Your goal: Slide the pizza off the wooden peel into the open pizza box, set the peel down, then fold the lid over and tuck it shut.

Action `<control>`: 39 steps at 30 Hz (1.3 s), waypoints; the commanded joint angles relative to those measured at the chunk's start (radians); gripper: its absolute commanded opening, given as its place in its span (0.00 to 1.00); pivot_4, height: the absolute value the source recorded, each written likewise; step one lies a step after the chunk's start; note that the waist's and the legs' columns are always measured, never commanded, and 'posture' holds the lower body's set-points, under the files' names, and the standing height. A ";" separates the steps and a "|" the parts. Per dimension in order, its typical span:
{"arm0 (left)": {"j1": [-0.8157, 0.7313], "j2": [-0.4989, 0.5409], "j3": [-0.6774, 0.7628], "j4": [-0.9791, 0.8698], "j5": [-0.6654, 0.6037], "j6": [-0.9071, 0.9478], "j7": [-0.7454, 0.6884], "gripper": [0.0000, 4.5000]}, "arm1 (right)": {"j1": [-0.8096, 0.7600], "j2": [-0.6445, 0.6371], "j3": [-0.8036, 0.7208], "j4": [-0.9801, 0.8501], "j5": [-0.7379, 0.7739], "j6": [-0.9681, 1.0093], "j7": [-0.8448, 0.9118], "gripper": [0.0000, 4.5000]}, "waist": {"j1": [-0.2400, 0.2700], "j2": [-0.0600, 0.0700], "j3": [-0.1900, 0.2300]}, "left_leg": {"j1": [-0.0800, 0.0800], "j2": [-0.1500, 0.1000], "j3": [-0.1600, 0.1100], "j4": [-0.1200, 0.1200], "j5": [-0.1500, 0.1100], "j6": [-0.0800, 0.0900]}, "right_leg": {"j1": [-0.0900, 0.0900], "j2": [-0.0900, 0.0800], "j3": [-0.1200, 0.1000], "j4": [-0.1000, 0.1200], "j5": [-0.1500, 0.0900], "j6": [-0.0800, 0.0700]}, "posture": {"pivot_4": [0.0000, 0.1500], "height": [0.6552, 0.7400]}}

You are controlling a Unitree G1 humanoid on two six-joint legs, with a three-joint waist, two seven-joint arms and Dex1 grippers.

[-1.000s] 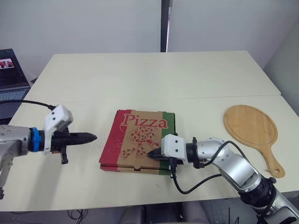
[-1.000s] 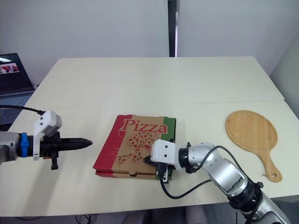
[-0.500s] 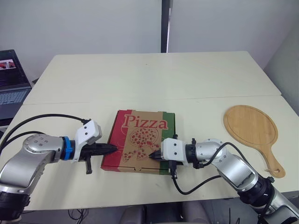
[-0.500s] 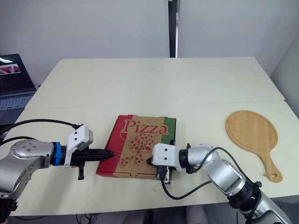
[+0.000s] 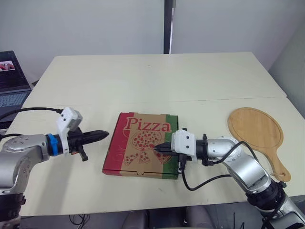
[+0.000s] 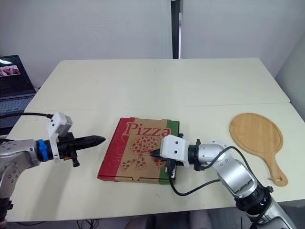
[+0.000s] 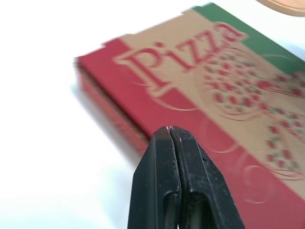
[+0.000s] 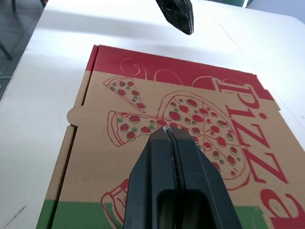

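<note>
- Lying on the near middle of the table, the pizza box is sitting shut with its printed lid flat. The pizza is hidden, presumably inside.
- The right gripper is reaching in from the right over the lid, its tip at the printed pizza drawing. Its fingers are pressed together with nothing between them. I cannot tell whether it is actually touching the card there.
- The left gripper is hovering just left of the box's left edge, apart from it and pointing at the side wall. Its fingers are also closed and empty. It seems to be drawing back to the left, away from that side.
- The wooden peel is lying bare on the right, well apart from the box, handle toward the near edge, so it is sitting clear of the lid.
- A laptop is sitting at the far left.
- Judging by this, the task is nearing its end, with only the tuck needing confirmation.
</note>
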 commanded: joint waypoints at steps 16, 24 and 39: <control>0.072 -0.152 -0.147 -0.081 0.080 -0.065 0.103 0.00 | 0.200 -0.205 -0.298 -0.014 0.004 0.017 -0.073 0.01 | 0.006 -0.001 0.001 | 0.000 0.000 0.001 0.000 0.000 0.000 | 0.001 -0.001 0.000 0.000 0.000 0.000 | 1.00 1.00; 0.070 -0.119 -0.125 -0.049 0.085 -0.079 0.086 0.00 | 0.221 -0.227 -0.331 -0.008 0.006 0.012 -0.083 0.01 | 0.004 -0.001 0.001 | -0.001 0.000 0.001 0.000 0.000 0.000 | 0.001 -0.001 0.001 0.000 0.000 0.000 | 1.00 1.00; 0.342 -0.100 0.215 0.053 0.255 -0.363 0.224 0.00 | 0.459 -0.374 -0.897 0.451 0.034 -0.325 -0.046 0.01 | 0.008 -0.001 0.001 | 0.001 0.000 0.004 0.000 0.000 0.000 | 0.003 -0.001 0.002 -0.002 0.000 0.000 | 1.00 1.00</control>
